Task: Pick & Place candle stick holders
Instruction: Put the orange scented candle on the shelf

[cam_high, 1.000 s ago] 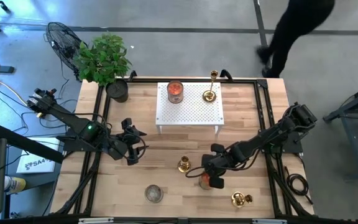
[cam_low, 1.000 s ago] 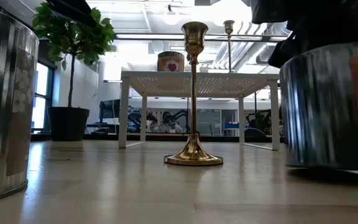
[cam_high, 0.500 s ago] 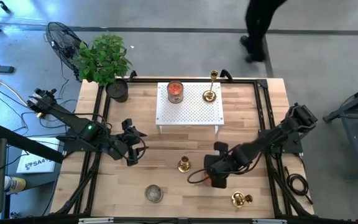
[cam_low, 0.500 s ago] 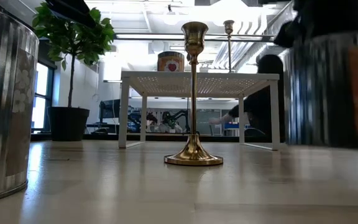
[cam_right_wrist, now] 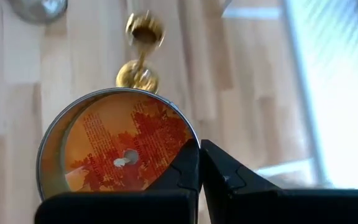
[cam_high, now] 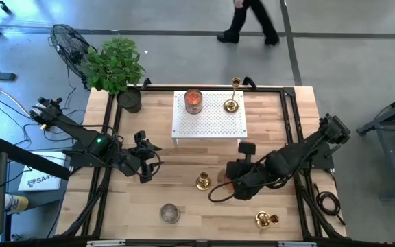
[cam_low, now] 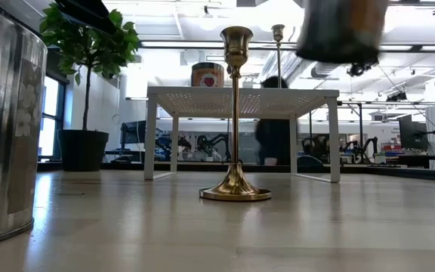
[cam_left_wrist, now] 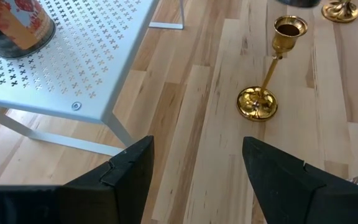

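Lifting a candle jar (cam_right_wrist: 120,146) in its closed right end effector (cam_high: 242,184); one candlestick (cam_high: 231,104) sits on the upper-centre white stand (cam_high: 208,123), two (cam_high: 202,181) (cam_high: 265,219) remain on the surface (cam_high: 184,206); left end effector (cam_left_wrist: 194,171) half-open, empty.

Looks like a robotics lab: grey concrete floor (cam_high: 184,62), exposed ceiling ducts (cam_low: 316,72), more robot arms (cam_low: 217,143) and monitors (cam_low: 412,134) behind the tabletop (cam_high: 184,199).

Two dark, jointed arms; black cables trail along each; a small green light, seemingly, on the left arm (cam_high: 99,143).
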Motion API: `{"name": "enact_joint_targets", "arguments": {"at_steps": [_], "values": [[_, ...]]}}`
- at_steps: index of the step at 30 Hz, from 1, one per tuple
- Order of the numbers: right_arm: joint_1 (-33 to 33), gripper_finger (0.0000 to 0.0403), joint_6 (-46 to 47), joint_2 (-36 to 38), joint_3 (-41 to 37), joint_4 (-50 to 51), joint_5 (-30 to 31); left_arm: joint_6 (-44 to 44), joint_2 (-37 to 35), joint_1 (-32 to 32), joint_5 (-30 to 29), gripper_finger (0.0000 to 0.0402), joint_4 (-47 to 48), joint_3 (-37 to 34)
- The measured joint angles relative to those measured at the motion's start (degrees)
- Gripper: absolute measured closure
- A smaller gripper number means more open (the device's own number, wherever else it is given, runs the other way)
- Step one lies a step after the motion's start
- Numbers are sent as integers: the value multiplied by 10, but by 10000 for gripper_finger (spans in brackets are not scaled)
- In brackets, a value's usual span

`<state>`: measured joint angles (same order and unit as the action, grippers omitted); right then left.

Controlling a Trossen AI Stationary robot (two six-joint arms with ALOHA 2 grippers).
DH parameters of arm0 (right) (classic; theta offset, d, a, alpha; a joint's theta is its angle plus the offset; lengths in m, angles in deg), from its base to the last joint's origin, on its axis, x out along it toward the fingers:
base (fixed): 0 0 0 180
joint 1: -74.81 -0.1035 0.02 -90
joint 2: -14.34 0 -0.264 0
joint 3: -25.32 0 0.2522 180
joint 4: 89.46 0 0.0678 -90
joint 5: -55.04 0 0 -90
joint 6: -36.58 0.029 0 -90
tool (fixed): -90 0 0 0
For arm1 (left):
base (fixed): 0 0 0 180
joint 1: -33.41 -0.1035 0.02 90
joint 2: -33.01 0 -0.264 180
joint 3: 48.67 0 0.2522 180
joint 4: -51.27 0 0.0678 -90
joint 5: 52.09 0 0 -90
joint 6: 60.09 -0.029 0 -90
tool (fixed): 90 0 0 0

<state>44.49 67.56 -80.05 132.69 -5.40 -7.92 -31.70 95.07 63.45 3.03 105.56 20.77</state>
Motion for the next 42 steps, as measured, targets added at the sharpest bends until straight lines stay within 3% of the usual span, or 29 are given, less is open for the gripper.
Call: {"name": "enact_joint_targets", "arguments": {"at_steps": [5,16,23,36,42], "values": [[27,403,-58,0,43,0,41,0,0,0,0,163,0,0],[137,403,-215,0,86,-74,39,0,0,0,0,163,7,0],[222,403,-300,0,89,-176,-25,0,0,0,0,163,20,0],[345,403,-309,-7,88,-274,-177,4,0,0,0,163,34,0],[367,403,-285,-24,88,-271,-185,4,0,0,0,163,34,0]]}}
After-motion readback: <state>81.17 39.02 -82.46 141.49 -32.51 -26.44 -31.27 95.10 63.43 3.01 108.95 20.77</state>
